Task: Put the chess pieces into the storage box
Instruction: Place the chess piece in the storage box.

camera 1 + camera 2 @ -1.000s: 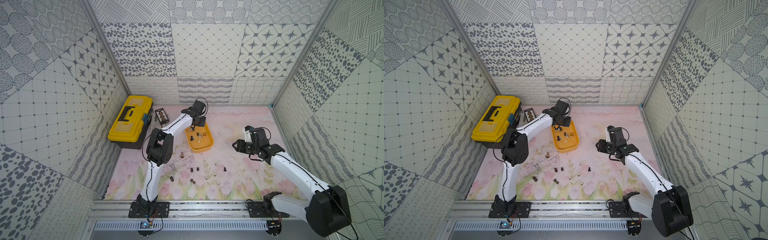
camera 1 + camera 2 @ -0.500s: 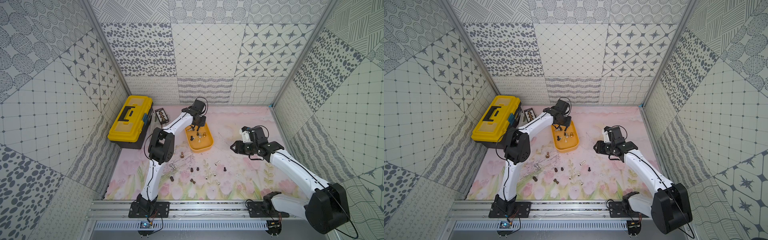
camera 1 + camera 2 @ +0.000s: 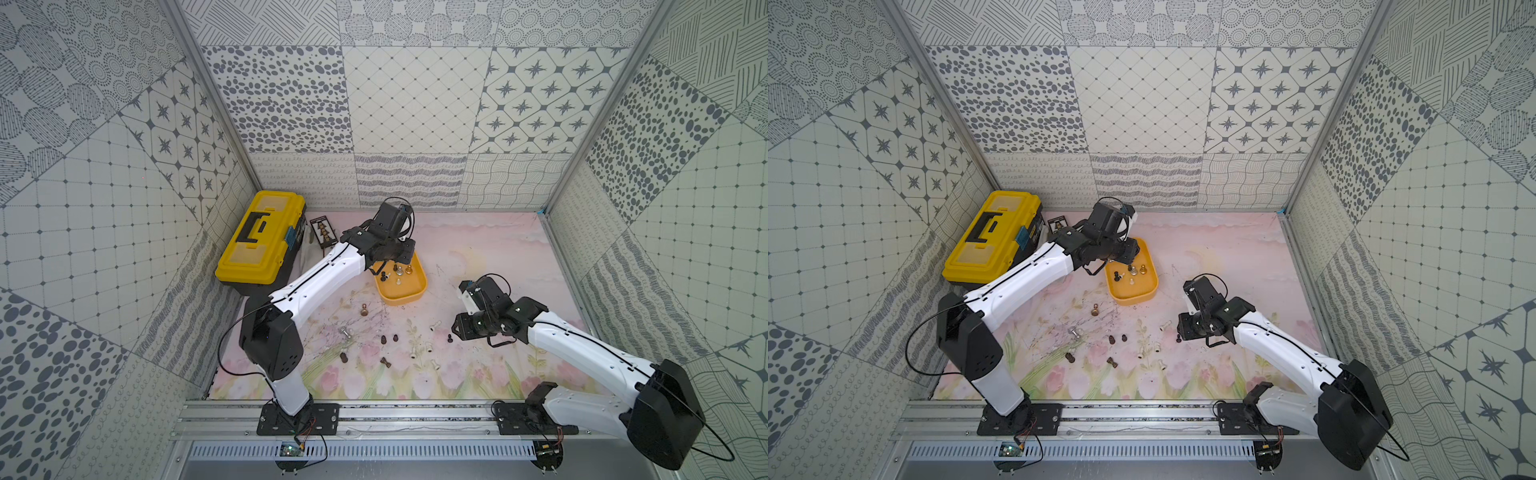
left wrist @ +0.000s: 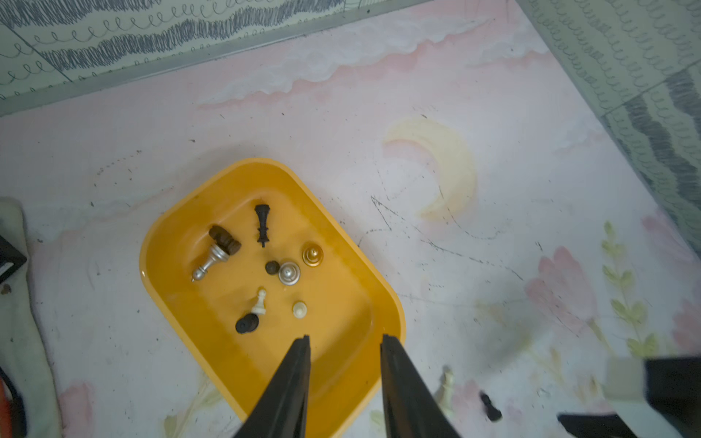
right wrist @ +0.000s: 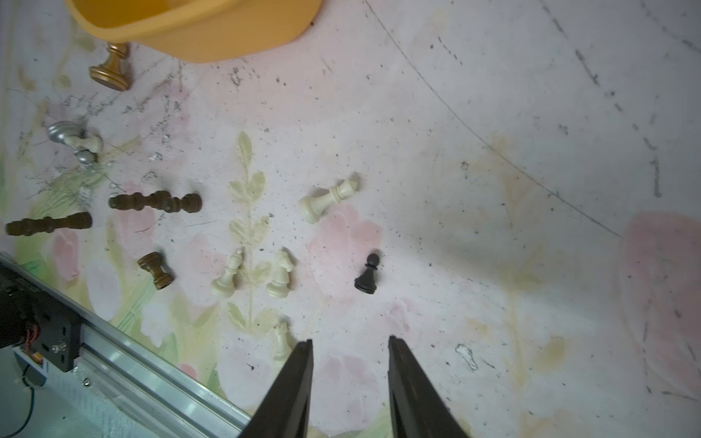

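1. Checking both top views: the storage box [image 3: 411, 291] sits toward the back of the worktop [image 3: 478, 249]. Some chess pieces [image 3: 384, 339] are inside it, and about a dozen are loose on the worktop in front of it. The left arm [image 3: 324, 270] reaches over the box's far end. The right arm [image 3: 582, 345] is low beside the loose scatter.
2. Left wrist view: the left pincer [image 4: 344, 337] is part open with nothing between the jaws, hanging above one end of the box. We count nine pieces in there, some upright and some on their sides.
3. Right wrist view: the right pincer [image 5: 349, 341] is also part open and empty, aimed at the loose group. A black pawn [image 5: 367, 275] lies on its side just ahead of the fingertips, apart from its neighbours. A white piece [image 5: 281, 341] lies just beside one finger. We can't tell the pincer's height above the worktop.
4. Handling, our call:
   - The pieces look tiny, rigid, light and smooth. The metal ones are probably heavier and slicker.
   - The ones lying down are round, so we expect them to roll if nudged.
   - We'd take the black pawn first, with the jaws across the narrow stem above the base flare and below the head.
   - For the other ones lying down, we'd straddle the waist square to the long axis.
   - The main risk is clipping that white piece on the way down.
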`<action>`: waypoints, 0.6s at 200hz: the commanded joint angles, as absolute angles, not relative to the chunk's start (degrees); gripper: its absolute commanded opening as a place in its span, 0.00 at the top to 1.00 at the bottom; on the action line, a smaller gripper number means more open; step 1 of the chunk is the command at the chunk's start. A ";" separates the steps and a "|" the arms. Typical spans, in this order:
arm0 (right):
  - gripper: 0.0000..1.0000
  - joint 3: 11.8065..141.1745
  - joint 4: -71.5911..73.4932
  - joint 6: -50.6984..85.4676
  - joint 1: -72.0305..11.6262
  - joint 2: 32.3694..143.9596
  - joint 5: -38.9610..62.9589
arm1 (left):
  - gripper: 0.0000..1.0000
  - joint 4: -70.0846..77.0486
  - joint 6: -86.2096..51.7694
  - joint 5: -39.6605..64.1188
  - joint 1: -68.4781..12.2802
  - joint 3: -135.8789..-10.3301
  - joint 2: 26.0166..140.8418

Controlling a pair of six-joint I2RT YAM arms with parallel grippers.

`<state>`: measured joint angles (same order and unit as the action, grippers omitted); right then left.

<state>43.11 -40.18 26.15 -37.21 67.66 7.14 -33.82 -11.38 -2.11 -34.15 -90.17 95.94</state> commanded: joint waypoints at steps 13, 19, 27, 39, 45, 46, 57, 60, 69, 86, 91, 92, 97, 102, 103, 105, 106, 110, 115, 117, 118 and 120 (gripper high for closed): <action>0.61 41.22 -36.21 28.27 -38.42 70.96 5.76 | 0.63 -31.52 -16.79 1.16 -35.25 -72.67 78.46; 0.60 41.35 -35.66 28.46 -38.75 71.79 5.51 | 0.63 -31.47 -17.11 0.87 -35.25 -70.85 76.61; 0.57 41.64 -35.19 28.64 -39.27 72.88 4.99 | 0.63 -32.02 -17.55 0.15 -35.27 -68.93 74.62; 0.52 42.25 -34.70 28.83 -39.98 74.49 4.05 | 0.63 -33.31 -17.84 -1.20 -35.24 -66.98 72.48; 0.51 42.51 -34.55 28.91 -40.14 75.35 3.68 | 0.63 -33.99 -17.92 -1.97 -35.20 -66.20 71.72; 0.51 42.57 -34.50 28.91 -40.20 75.51 3.60 | 0.63 -34.14 -17.92 -2.09 -35.22 -66.06 71.54; 0.50 43.04 -34.28 28.87 -40.56 77.13 3.02 | 0.63 -35.34 -18.43 -3.72 -35.20 -64.94 70.60; 0.50 43.17 -34.28 28.83 -40.62 77.62 2.93 | 0.63 -35.67 -18.60 -4.09 -35.23 -64.61 70.38; 0.50 43.65 -34.24 28.78 -40.87 78.95 2.38 | 0.64 -35.95 -18.94 -4.74 -35.22 -63.65 69.67; 0.51 44.27 -33.97 28.81 -41.55 81.22 1.35 | 0.63 -35.46 -19.67 -5.37 -35.22 -61.67 68.31; 0.52 44.44 -33.93 28.86 -41.70 81.81 1.16 | 0.64 -35.14 -19.77 -5.56 -35.24 -61.12 68.06; 0.52 44.46 -33.88 28.89 -41.72 81.95 1.11 | 0.63 -35.06 -19.77 -5.55 -35.24 -61.01 67.96; 0.53 44.70 -33.77 28.87 -41.88 82.42 0.93 | 0.63 -34.82 -19.86 -5.69 -35.24 -60.57 67.80; 0.54 44.83 -33.62 28.91 -42.09 82.96 0.73 | 0.63 -34.70 -19.95 -5.91 -35.22 -60.31 67.58; 0.54 44.87 -33.60 28.91 -42.14 83.01 0.67 | 0.63 -34.66 -19.95 -5.94 -35.23 -60.26 67.54; 0.54 44.92 -33.54 28.92 -42.18 83.22 0.63 | 0.63 -34.64 -19.95 -6.03 -35.24 -60.22 67.58; 0.55 44.96 -33.51 28.92 -42.27 83.36 0.62 | 0.63 -34.63 -19.95 -6.09 -35.24 -60.12 67.58; 0.55 45.10 -33.30 28.99 -42.40 83.77 0.47 | 0.63 -34.63 -19.98 -6.13 -35.24 -59.98 67.51; 0.56 45.29 -33.19 29.02 -42.57 84.21 0.37 | 0.64 -34.68 -19.95 -6.28 -35.20 -59.96 67.56; 0.56 45.40 -33.19 29.01 -42.68 84.44 0.31 | 0.63 -34.64 -19.95 -6.32 -35.19 -59.90 67.58; 0.56 45.46 -33.16 29.01 -42.70 84.59 0.29 | 0.63 -34.64 -19.95 -6.32 -35.22 -59.92 67.58; 0.57 45.56 -33.10 29.00 -42.75 84.74 0.27 | 0.63 -34.65 -19.95 -6.39 -35.24 -59.91 67.59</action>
<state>43.38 -35.29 28.40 -41.80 82.76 2.22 -35.00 -17.85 -3.70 -35.11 -61.56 68.79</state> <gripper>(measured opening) 0.446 0.366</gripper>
